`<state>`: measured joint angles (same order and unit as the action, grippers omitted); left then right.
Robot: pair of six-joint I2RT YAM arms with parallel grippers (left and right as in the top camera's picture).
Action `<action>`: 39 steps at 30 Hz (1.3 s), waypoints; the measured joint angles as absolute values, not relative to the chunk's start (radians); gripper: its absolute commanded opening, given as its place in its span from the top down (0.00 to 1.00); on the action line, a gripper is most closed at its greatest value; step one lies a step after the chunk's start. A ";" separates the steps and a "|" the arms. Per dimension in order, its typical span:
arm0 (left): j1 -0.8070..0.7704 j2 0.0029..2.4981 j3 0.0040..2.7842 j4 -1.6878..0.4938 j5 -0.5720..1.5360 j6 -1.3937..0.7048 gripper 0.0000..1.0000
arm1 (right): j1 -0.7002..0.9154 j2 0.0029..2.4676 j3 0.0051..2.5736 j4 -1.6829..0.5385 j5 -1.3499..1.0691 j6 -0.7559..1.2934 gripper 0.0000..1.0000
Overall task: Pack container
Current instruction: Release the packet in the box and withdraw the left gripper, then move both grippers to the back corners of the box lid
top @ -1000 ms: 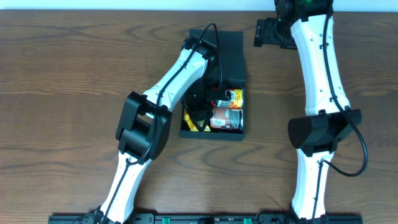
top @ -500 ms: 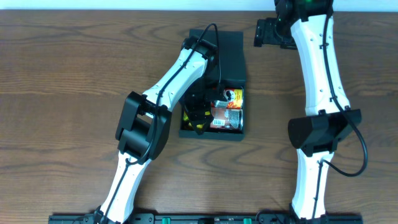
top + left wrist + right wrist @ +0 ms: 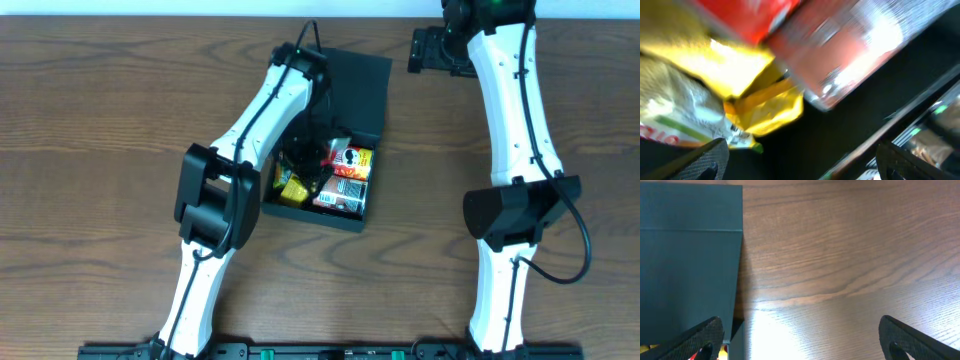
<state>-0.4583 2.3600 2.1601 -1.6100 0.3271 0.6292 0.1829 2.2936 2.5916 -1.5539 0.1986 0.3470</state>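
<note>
Left wrist: fingers inside container

the left arm reaches forward and leans to the right, its left gripper pointing down with jaws spread wide. the right arm stretches straight ahead, right gripper equally wide apart.

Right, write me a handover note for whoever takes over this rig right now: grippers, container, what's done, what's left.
Left gripper: open, holding nothing, down inside the container just above the snacks.
Right gripper: open, empty, over the table beside the flap lid.
Container: mid-table, skewed, lid folded back. Inside are a yellow packet, a snack can on its side and a red-and-white snack.
Done: those snacks are in.
Left: lift the left arm out, then probably close the lid.
</note>
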 measured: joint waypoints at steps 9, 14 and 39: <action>-0.464 2.333 2.392 -1.592 0.481 0.540 0.05 | 0.183 2.294 2.592 -1.551 0.198 0.347 0.01; -0.439 2.296 2.462 -1.497 0.253 0.212 0.05 | 0.179 2.294 2.587 -1.579 0.236 0.381 0.01; -0.064 2.273 1.921 -1.322 0.431 0.025 0.94 | 0.049 2.281 2.028 -1.492 -0.121 0.415 0.85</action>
